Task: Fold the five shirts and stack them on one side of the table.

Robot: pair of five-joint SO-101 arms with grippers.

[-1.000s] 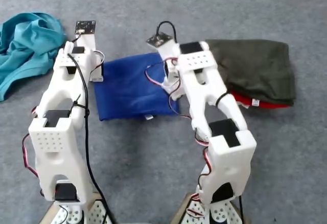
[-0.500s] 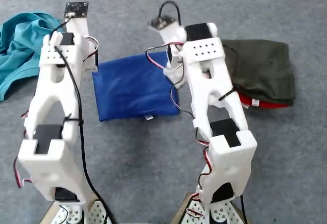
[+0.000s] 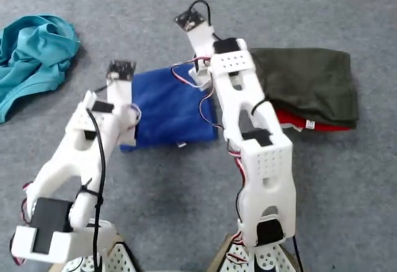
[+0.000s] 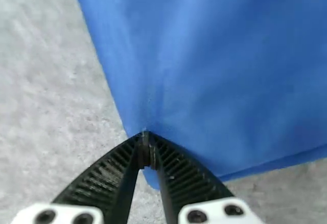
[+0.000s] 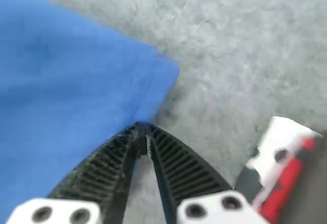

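Left arm has drawn back from its far reach and swung in toward the near left corner of the blue shirt, while the right arm has stretched a little farther over the shirt's far right corner; the shirt itself has stayed put, lying flat as a folded rectangle in the middle of the table.

In its wrist view, the left gripper has its ribbed black tips pressed together right at the cloth's edge, and a crease running up from them suggests they press on the fabric; the right gripper is likewise closed at the hem beside a corner, seemingly only touching it.

To my eye the folding of this shirt is finished and it has yet to be carried to the stack; the olive shirt already lies folded over the red shirt on the right, well clear of the crumpled teal shirt at the far left.

The next move calls for both arms to take hold, lift together and keep the cloth taut between opposite corners, else the fold sags open; then travel right and lower it squarely on the olive one.

The blue fabric is a smooth, thin, limp knit with a stitched hem; the olive looks heavier and matte; the table cover is a grey, felt-like weave that should grip dragged cloth.
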